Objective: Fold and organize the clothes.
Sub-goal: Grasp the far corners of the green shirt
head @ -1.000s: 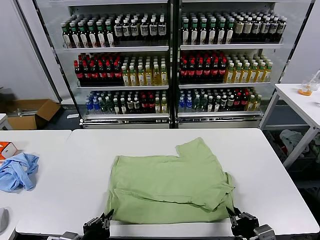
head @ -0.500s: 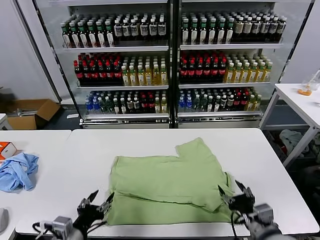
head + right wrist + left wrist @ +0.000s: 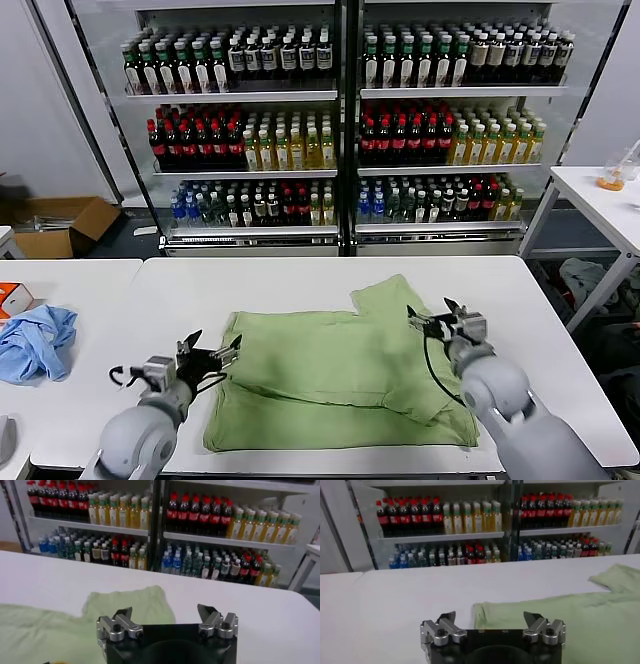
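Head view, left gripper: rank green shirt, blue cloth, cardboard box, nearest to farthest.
From the left gripper, open near the table's front left:
1. Green shirt: right beside it, its left edge just past the fingertips.
2. Blue cloth: on the neighbouring table, farther to the robot's left.
3. Cardboard box: on the floor, far back left.

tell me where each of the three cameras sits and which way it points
Head view: high on the robot, looking forward and down at the white table, green shirt and drink fridge; both arms show, left gripper and right gripper, fingers open.
Left wrist view: behind the left gripper, low over the table, facing the fridge; shirt edge ahead.
Right wrist view: behind the right gripper, above the shirt's sleeve, facing the fridge.
Shared: all three show the shirt, table and bottle shelves.
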Robot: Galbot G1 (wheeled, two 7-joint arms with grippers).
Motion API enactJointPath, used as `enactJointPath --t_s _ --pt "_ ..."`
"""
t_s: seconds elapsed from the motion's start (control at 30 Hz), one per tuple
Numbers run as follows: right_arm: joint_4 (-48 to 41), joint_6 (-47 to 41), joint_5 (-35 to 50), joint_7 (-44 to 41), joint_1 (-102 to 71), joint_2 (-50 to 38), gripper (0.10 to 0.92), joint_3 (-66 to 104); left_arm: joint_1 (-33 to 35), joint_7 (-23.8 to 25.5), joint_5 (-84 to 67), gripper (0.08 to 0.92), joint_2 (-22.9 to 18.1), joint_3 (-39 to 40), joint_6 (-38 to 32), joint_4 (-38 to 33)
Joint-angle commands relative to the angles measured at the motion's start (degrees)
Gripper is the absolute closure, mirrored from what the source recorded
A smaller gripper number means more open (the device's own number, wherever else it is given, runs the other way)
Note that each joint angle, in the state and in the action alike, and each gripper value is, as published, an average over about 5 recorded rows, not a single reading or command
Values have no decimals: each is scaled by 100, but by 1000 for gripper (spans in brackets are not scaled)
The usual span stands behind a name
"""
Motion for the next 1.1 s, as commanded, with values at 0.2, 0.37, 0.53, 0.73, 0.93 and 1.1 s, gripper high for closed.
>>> enactJointPath --t_s 0.2,0.37,0.53,0.73,0.93,1.1 --pt "-2324 -48 90 -88 1773 707 203 -802 -1536 -88 106 177 -79 835 136 1758" --pt "-2785 -48 74 -139 1917 872 203 -823 -1512 -83 -32 177 -96 835 200 1805" --pt "-3056 -52 75 -176 1961 993 203 -850 -1446 -66 -45 177 -98 826 202 1775" --pt "-3021 -55 188 -203 1880 1042 214 -939 -1353 -7 -140 234 -53 816 201 1699" --pt "-2891 -55 326 -170 1771 1019 361 -944 -1220 122 -226 398 -5 822 202 1575" --pt "-2795 -57 423 -170 1714 970 508 -944 -1143 223 -383 545 -9 812 202 1514"
